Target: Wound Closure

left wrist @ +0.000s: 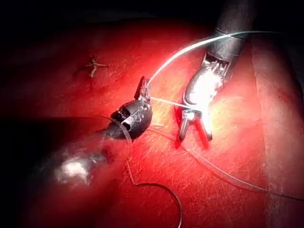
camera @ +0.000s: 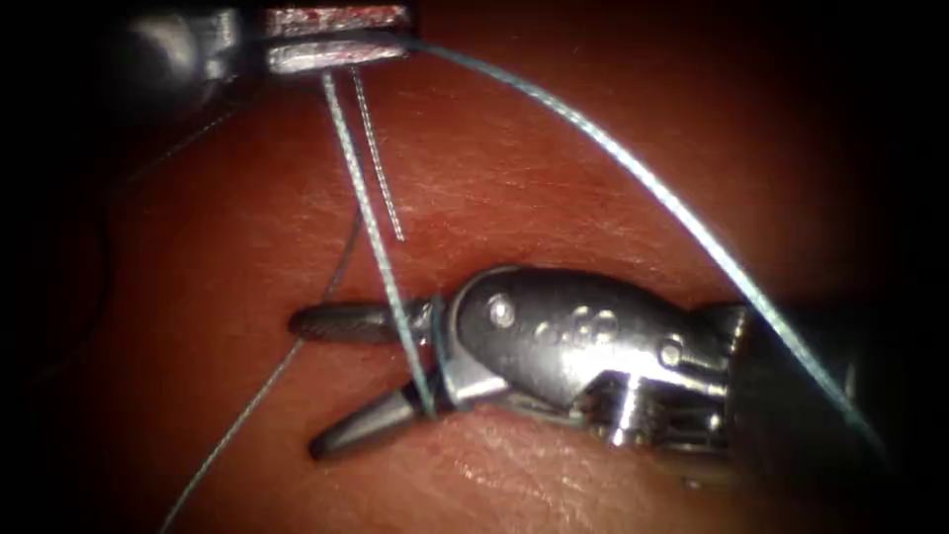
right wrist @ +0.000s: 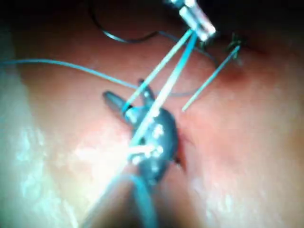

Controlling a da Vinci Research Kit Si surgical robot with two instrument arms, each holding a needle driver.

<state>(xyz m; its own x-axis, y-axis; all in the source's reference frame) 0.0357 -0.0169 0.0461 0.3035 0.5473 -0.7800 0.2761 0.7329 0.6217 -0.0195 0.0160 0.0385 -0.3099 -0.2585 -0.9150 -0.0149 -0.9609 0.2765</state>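
Note:
My left tool (camera: pixel 336 44) has its jaws shut on the blue thread (camera: pixel 633 168) above the tissue (camera: pixel 554 208). From those jaws one strand drops to my right tool (camera: pixel 308 384), and a short tail (camera: pixel 381 168) hangs beside it. The right tool's jaws stand open just over the tissue, with the thread looped around them near the hinge (camera: pixel 420 356); they grip nothing. The left wrist view shows the left tool (left wrist: pixel 142 88) and the open right tool (left wrist: pixel 194 137). The right wrist view has the right tool (right wrist: pixel 124 92) with two strands running up to the left tool (right wrist: pixel 197 19).
A tied stitch with short cut ends (left wrist: pixel 95 66) sits on the tissue beyond the tools, also in the right wrist view as a stitch (right wrist: pixel 232 47). A thin dark curve (left wrist: pixel 161 186) lies on the tissue; needle or thread, I cannot tell.

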